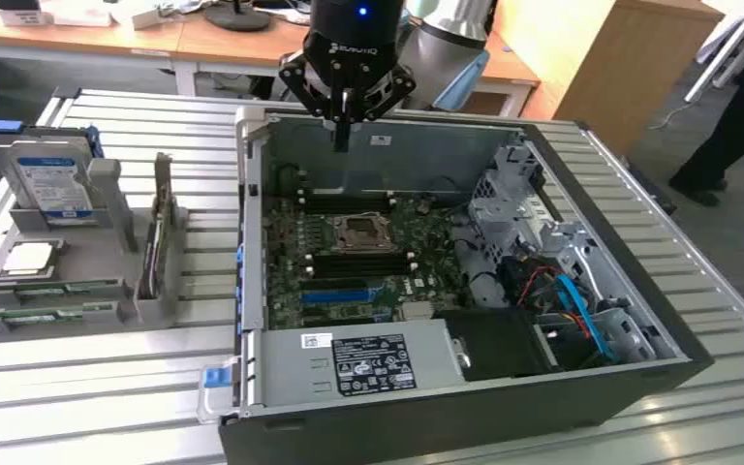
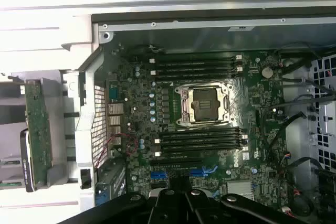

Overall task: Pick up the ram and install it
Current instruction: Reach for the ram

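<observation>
Slatted table (image 1: 113, 387) carries open PC case (image 1: 502, 426), motherboard (image 1: 294, 242) exposed. Grey rack (image 1: 120, 208) just beside case, on exterior view's left. Gripper (image 1: 341, 143) hovers over case's far wall, jaws closed, nothing held. Ram (image 1: 65, 287) sits in rack, well apart from gripper.

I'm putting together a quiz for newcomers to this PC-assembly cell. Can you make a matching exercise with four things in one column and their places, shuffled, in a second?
Things
1. black gripper
2. slim green ram stick
3. square metal processor socket
4. grey power supply box with a black label

Places
A. middle of the green motherboard
B. lying in the grey holder at the exterior view's left, outside the case
C. over the far edge of the dark computer case, shut, holding nothing
D. near end of the case

Pairs: 1-C, 2-B, 3-A, 4-D
</observation>
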`<state>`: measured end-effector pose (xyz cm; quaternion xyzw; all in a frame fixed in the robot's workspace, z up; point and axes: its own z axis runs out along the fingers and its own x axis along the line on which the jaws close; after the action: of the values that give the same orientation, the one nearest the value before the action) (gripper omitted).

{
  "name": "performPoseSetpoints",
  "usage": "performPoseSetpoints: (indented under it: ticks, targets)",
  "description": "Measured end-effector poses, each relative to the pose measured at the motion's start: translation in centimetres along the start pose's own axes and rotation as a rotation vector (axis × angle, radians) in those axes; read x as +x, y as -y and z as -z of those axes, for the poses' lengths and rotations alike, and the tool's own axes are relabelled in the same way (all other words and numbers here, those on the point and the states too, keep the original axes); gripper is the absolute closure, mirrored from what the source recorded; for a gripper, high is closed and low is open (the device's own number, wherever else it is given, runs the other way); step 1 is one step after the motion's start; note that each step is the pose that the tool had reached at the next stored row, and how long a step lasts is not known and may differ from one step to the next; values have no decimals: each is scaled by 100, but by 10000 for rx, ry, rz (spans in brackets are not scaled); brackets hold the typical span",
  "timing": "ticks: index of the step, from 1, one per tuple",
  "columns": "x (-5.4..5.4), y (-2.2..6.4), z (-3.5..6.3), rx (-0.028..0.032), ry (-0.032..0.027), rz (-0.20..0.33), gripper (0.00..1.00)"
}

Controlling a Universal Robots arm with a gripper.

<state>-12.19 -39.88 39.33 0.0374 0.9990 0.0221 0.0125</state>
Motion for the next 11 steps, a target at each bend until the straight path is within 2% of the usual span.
performPoseSetpoints:
  ticks: [11]
  targets:
    - [0, 0, 0, 0, 0, 0, 89]
